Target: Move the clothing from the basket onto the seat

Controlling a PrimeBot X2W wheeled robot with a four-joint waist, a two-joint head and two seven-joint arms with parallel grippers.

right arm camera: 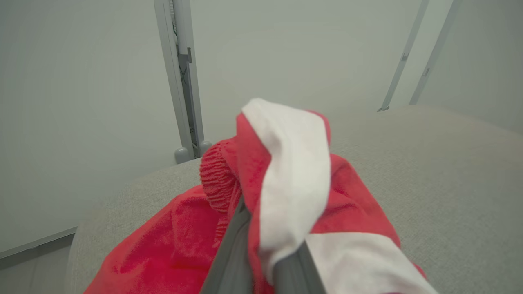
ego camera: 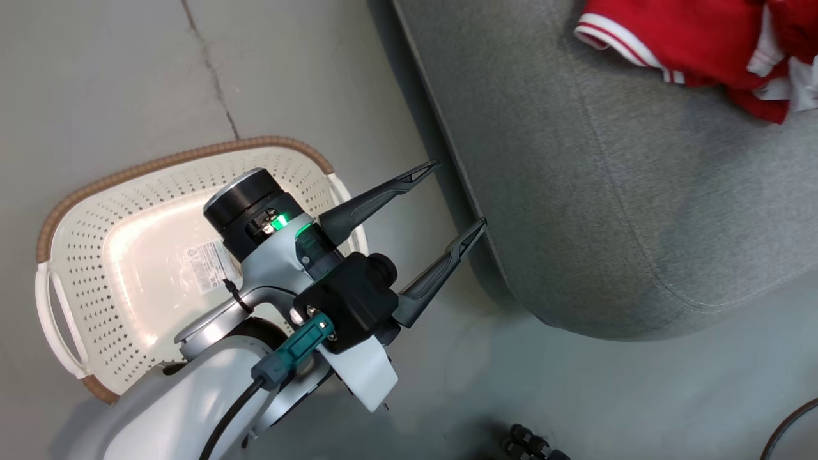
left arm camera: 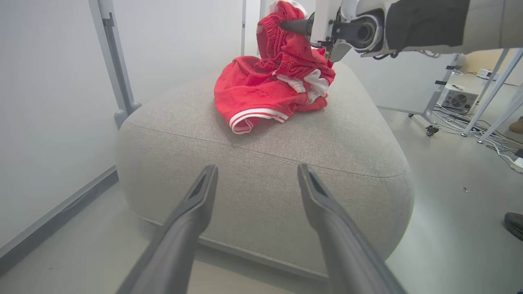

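The clothing (ego camera: 690, 45) lies as a red and white heap on the grey seat (ego camera: 607, 191), at the top right of the head view. The cream basket (ego camera: 83, 268) stands on the floor at the left; a barcode sticker shows on its bare bottom. My left gripper (ego camera: 461, 193) is open above the floor between basket and seat, holding nothing. In the left wrist view the left gripper (left arm camera: 257, 168) faces the seat (left arm camera: 265, 204), and my right gripper (left arm camera: 286, 25) is shut on the top of the clothing (left arm camera: 253, 90). The right gripper (right arm camera: 265, 241) pinches a red and white fold (right arm camera: 294, 179).
A metal frame leg (left arm camera: 116, 61) stands against the white wall left of the seat. A small grey box (left arm camera: 457, 98) and cables lie on the floor at the far right, near a shoe (left arm camera: 515, 224). A dark cable (ego camera: 786, 428) crosses the floor at the lower right.
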